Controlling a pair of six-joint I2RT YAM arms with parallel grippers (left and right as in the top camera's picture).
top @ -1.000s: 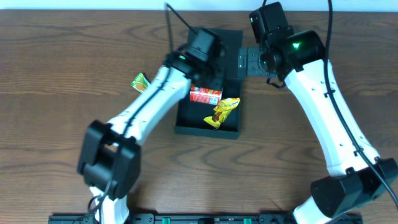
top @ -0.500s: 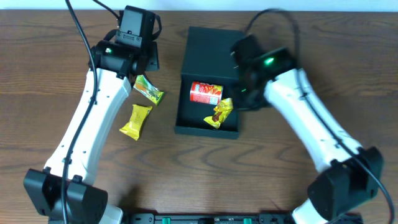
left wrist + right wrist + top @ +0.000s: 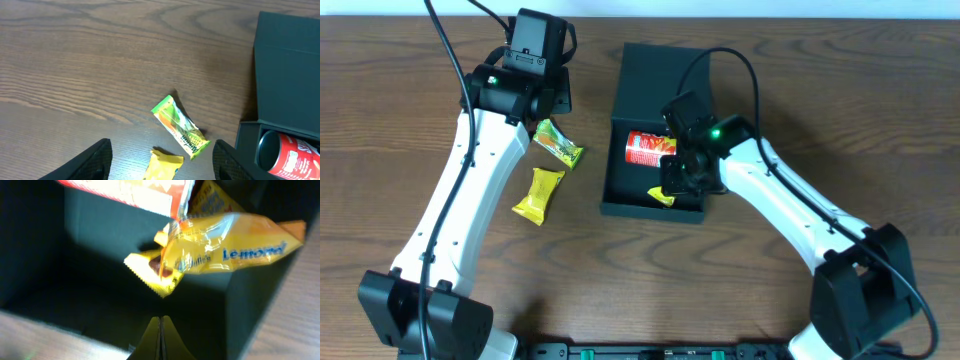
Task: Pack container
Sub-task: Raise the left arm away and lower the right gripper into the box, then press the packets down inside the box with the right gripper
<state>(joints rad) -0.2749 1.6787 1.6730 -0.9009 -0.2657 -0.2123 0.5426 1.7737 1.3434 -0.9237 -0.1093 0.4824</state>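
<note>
The container [image 3: 660, 75] lies mid-counter [image 3: 400, 120], lid folded back at its far end, with a red can [image 3: 648, 148] and a lemon packet [image 3: 215, 255] inside. The right hand [image 3: 161, 325], fingers pressed together and holding nothing, hangs over the container's near end beside the lemon packet. Left of the container, the left hand [image 3: 161, 144] gapes wide above a green packet [image 3: 179, 127] and a yellow packet [image 3: 539, 194].

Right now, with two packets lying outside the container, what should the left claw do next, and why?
Probably lower the left claw onto the green packet: the claw hangs open right above it, and it lies on the table outside the container, beside a yellow packet.
</note>
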